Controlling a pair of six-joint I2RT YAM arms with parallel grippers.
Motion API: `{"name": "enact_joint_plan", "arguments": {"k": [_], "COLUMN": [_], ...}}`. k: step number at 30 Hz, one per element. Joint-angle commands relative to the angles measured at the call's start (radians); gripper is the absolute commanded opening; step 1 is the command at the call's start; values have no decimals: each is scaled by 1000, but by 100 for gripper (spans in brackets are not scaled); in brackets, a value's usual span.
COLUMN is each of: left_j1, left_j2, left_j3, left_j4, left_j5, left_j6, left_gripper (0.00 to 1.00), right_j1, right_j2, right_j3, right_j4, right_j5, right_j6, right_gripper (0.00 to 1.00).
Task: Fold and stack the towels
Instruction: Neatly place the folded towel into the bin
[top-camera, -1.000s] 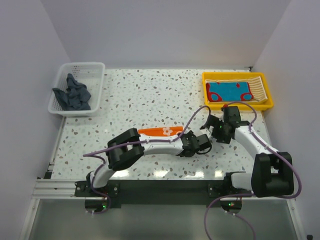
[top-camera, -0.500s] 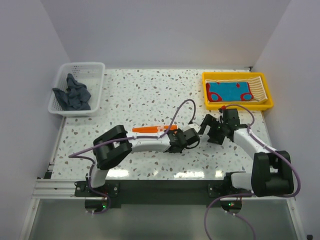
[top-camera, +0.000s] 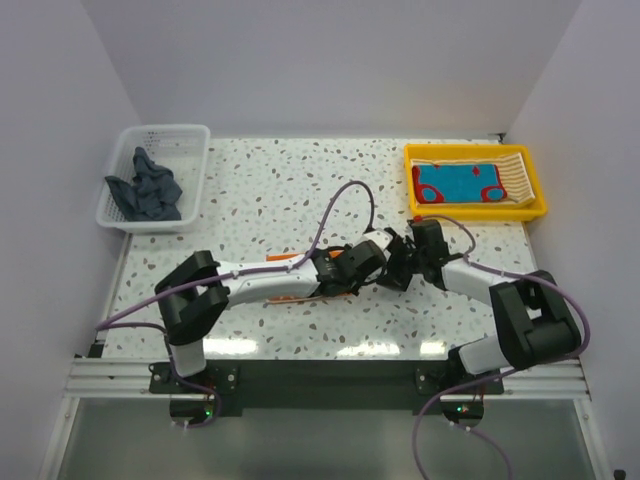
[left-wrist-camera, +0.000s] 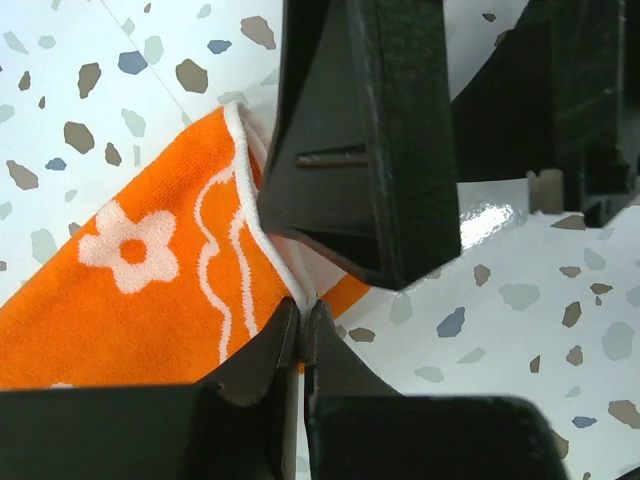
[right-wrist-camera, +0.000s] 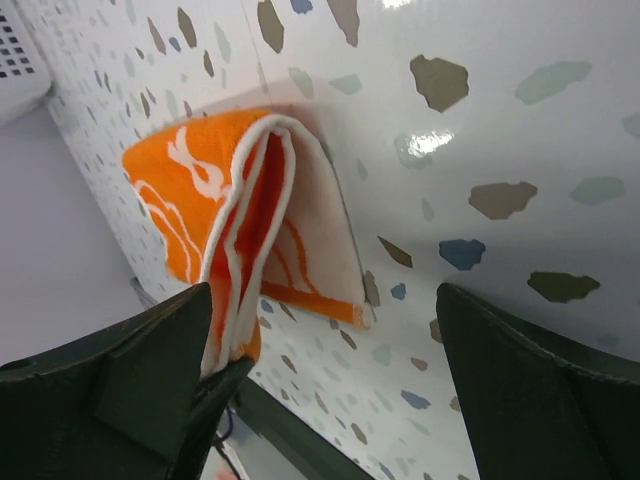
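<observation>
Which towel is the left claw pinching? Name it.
The orange flowered towel, edge pinched in the left claw. The blue one lies in the tray, the grey one in the basket.

A basket (top-camera: 120, 215) sits at the far left corner of the table (top-camera: 280, 190) with one towel (top-camera: 148, 190) in it. A tray (top-camera: 470, 212) sits at the far right corner with stacked towels (top-camera: 455, 183) in it. Another towel (left-wrist-camera: 130, 290) lies near the front middle, under the left arm, where the left gripper (left-wrist-camera: 303, 322) and right gripper (top-camera: 393, 268) meet at its right end.

Towels in view, four: orange towel (left-wrist-camera: 120, 300), teal towel (top-camera: 455, 183), striped towel (top-camera: 513, 178), dark towel (top-camera: 150, 190). Basket (top-camera: 165, 131): one. Tray (top-camera: 480, 213): one.
</observation>
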Motion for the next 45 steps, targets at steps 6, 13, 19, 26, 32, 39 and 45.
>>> {"name": "enact_joint_plan", "arguments": {"k": [6,13,19,26,32,39,45], "left_j1": [5,2,-7,-21,-39,-49,-47], "left_j2": [-48,-5,29,89,147,219,271], "left_j3": [-21,-21,-9,35,94,135,144], "left_j4": [55,59,86,62,2,-85,-150], "left_j5": [12,18,18,4,-31,-68,-106], "left_j6": [-12,-4,-5,-12,-15,-38,-88], "left_gripper": [0,18,37,60,63,58,41], "right_j1": [38,36,-39,-123,-142,-140,-142], "right_j2": [132,88,62,42,45,39,23], "right_j3": [15,8,82,98,76,65,64], "right_j4": [107,11,-180,-258,-243,-234,-229], "right_j5": [20,146,288,333,310,278,259], "right_j6": [89,32,-140,-230,-241,-240,-237], "right_gripper": [98,98,98,98,98,98,98]}}
